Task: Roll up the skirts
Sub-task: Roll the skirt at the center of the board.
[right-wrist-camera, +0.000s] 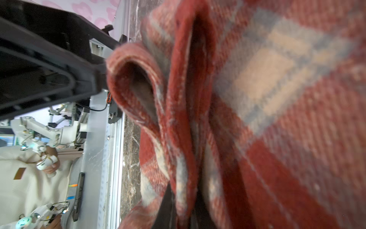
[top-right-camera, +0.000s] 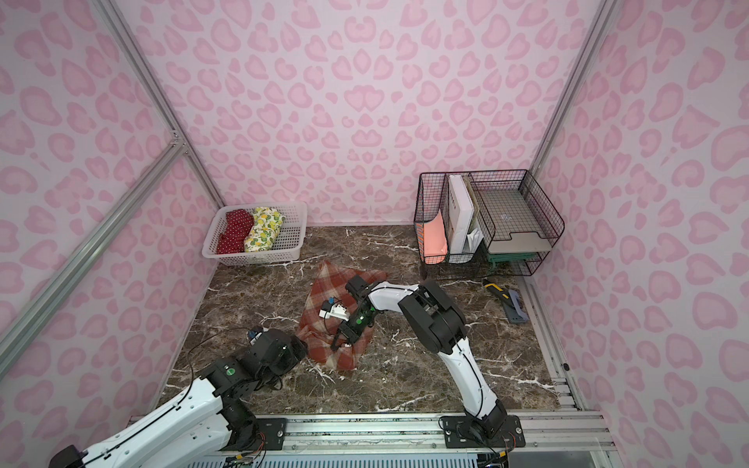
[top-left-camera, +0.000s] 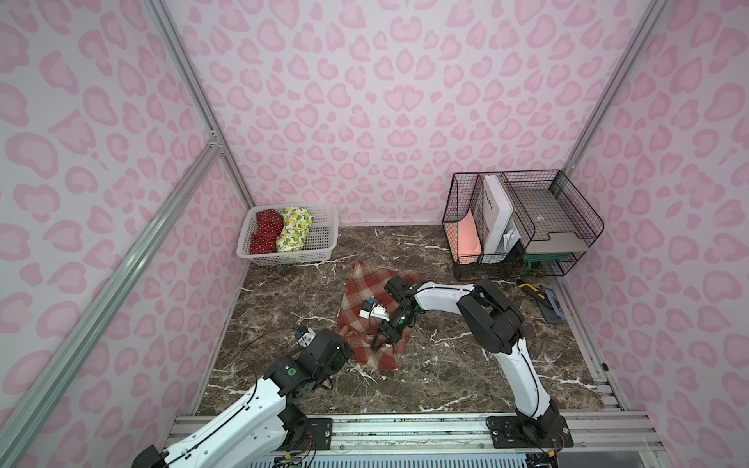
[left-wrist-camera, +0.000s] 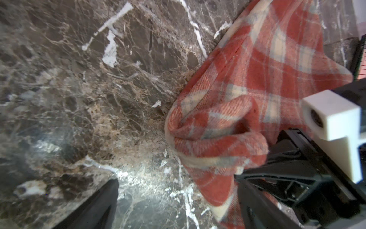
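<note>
The rust-orange and cream plaid skirt (top-left-camera: 367, 295) lies crumpled at the middle of the marble table (top-left-camera: 446, 364). My right gripper (right-wrist-camera: 184, 210) is shut on a raised fold of it near its front end, also seen from above (top-left-camera: 379, 344). My left gripper (left-wrist-camera: 178, 208) is open, low over the table at the skirt's front left corner. One finger (left-wrist-camera: 255, 200) rests by the cloth edge and nothing is pinched. The red polka-dot skirt (top-left-camera: 265, 233) and the lemon skirt (top-left-camera: 294, 229) lie rolled side by side in the white basket (top-left-camera: 322, 243).
A black wire desk organiser (top-left-camera: 523, 219) with papers stands at the back right. A yellow-black utility knife (top-left-camera: 531, 291) and a grey-blue tool (top-left-camera: 551, 308) lie by the right wall. Pink walls close three sides; an aluminium rail (top-left-camera: 405, 429) runs along the front.
</note>
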You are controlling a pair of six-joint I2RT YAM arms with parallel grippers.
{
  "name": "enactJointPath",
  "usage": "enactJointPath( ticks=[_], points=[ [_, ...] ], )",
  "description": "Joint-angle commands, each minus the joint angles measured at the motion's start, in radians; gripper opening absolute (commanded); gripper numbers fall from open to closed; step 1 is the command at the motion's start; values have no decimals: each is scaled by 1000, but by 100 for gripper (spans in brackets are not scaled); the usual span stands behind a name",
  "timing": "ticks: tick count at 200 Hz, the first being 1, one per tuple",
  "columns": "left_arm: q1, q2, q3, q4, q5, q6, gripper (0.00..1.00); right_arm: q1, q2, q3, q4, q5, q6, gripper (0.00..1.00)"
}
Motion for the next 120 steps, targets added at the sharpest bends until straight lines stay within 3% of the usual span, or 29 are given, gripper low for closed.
enactJointPath(
  ticks=[1, 23, 51, 91, 120],
  points=[
    [1, 65, -6, 129, -14, -13, 89, -4, 38, -3, -26, 167, -35, 0],
    [1, 128, -16, 182, -46, -28, 76, -12, 46, 1, -31, 153, -40, 0],
    [6, 212, -9, 215, -124, -15, 74, -11, 42, -18, -25, 141, -53, 0],
    [32, 426, 4, 345, -45, -19, 73, -15, 50, -11, -27, 153, -55, 0],
    [32, 541, -14, 421, -47, -36, 61, -24, 51, -7, -33, 148, -61, 0]
  ],
)
